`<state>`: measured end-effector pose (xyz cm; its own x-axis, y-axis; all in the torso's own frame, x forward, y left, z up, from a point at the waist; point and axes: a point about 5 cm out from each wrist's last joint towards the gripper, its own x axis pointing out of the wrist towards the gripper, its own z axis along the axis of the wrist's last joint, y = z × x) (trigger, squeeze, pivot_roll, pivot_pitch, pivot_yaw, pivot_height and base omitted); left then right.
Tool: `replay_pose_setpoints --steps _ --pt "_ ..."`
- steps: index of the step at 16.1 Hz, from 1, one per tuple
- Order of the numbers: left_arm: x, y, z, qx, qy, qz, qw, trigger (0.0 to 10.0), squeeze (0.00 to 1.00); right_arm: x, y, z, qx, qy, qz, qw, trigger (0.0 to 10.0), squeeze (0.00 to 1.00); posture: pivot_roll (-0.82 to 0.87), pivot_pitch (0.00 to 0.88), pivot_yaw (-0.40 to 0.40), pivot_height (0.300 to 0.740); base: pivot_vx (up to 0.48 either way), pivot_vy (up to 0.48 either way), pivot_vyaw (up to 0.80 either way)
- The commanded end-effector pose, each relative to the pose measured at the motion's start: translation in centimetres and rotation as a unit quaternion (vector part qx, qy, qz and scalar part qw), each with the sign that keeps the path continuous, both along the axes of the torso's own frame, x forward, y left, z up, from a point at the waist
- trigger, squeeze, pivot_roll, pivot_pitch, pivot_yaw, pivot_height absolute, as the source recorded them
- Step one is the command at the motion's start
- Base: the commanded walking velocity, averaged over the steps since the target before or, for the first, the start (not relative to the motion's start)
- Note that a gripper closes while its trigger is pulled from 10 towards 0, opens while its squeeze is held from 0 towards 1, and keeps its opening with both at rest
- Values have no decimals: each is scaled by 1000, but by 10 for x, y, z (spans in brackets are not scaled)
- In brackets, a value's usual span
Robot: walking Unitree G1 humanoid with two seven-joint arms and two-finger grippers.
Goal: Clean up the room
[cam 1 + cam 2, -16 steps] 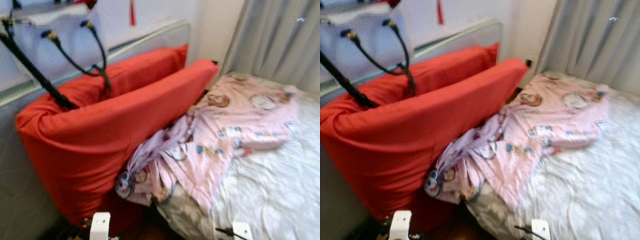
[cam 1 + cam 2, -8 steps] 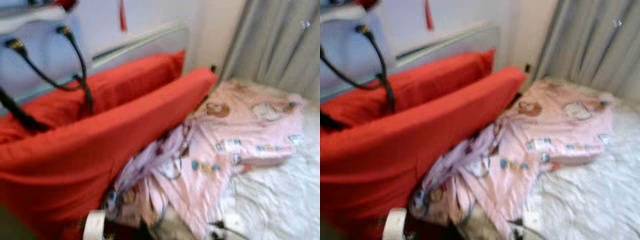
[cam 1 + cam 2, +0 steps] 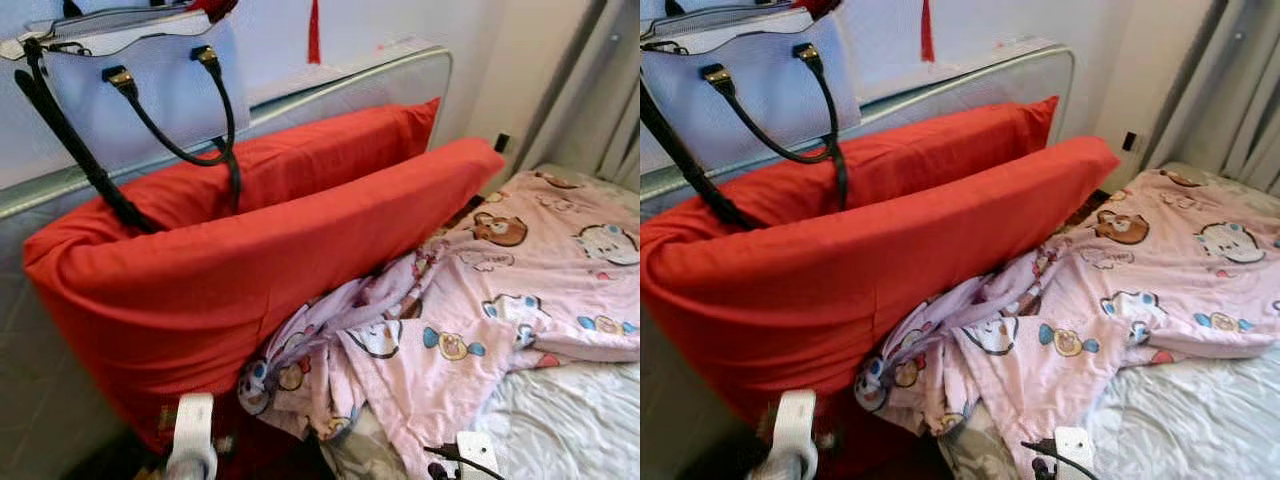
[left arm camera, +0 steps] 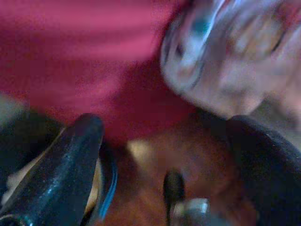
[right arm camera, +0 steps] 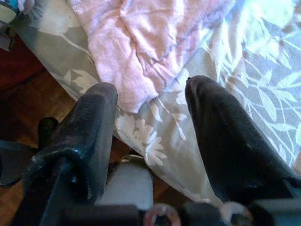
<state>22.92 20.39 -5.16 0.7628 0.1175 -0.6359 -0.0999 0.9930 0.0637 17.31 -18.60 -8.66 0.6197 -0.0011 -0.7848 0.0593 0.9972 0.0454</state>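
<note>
My left wrist view is blurred, the handbag (image 3: pixel 130 75) is cut off on top, and the pink blanket (image 3: pixel 520 290) runs off frame.

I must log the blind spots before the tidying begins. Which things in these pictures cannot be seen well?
- Handbag: top cut off by the eye views' edge.
- Folded red cushion: rear half's lower part hidden behind its front half.
- Pink blanket: right side cut off; blurred in the left wrist view.
</note>
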Motion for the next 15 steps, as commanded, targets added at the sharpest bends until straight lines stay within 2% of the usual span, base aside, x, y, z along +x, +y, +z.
replay_pose_setpoints --steps 1,2,3,4,6,8,11,15 --pt "14 0 11 -7 -34 1 999 10000 0 13 10 5 10 -17 -9 1000 10000 0 5 0 -22 740 0 0 0" --pt "15 0 12 -8 -38 1 999 10000 0 14 12 5 12 -19 -10 1000 10000 0 4 0 -22 740 0 0 0" --pt "26 -1 22 -11 -71 -2 997 10000 0 26 14 12 20 -48 -22 998 10000 0 -1 0 -17 740 0 0 0" --pt "38 -2 35 -12 -116 -8 993 10000 0 43 12 23 30 -96 -37 994 10000 0 -4 0 -15 740 0 0 0" --pt "52 -3 52 -16 -175 -12 984 10000 0 64 6 41 44 -166 -48 984 10000 0 -9 0 -13 740 0 0 0" --pt "55 -3 63 -18 -221 -9 975 10000 0 76 3 55 48 -218 -44 974 10000 0 -20 0 -12 740 0 0 0" --pt "52 -3 68 -18 -251 -8 968 10000 0 78 1 61 46 -251 -39 966 10000 0 -18 0 -21 740 0 0 0" --pt "54 -6 68 -27 -247 -5 969 10000 0 78 7 62 52 -261 -39 963 10000 0 -15 0 -29 740 0 0 0"
